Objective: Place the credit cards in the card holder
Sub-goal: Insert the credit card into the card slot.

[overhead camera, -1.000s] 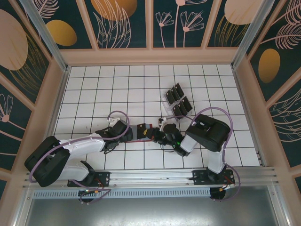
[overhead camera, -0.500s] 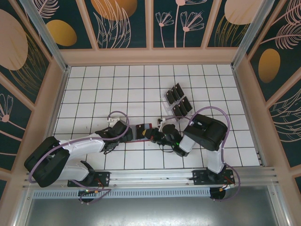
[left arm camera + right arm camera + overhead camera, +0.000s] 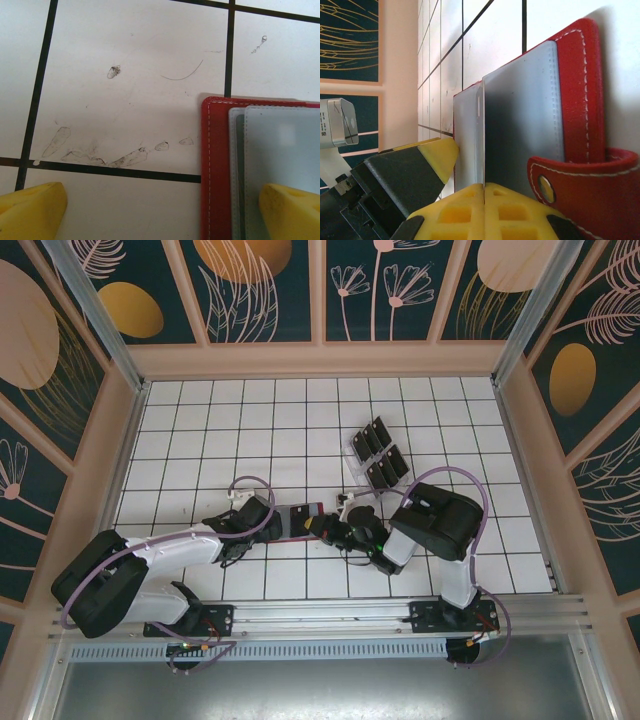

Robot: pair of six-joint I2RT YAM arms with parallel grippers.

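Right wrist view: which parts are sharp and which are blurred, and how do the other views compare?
Right wrist: the card holder is sharp, stitching clear, with a soft shadow on the tile; the shut right gripper is slightly soft. Left wrist: the left gripper has blurred tips, the scuffs are sharp. Top external: even light, no strong glare.

Card holder: red leather-like cover, pale stitched edge; grey plastic sleeves smooth, with a slight sheen. Desk: white, smooth, slight sheen, smudged beside the card holder. Fingers: yellow matt plastic.
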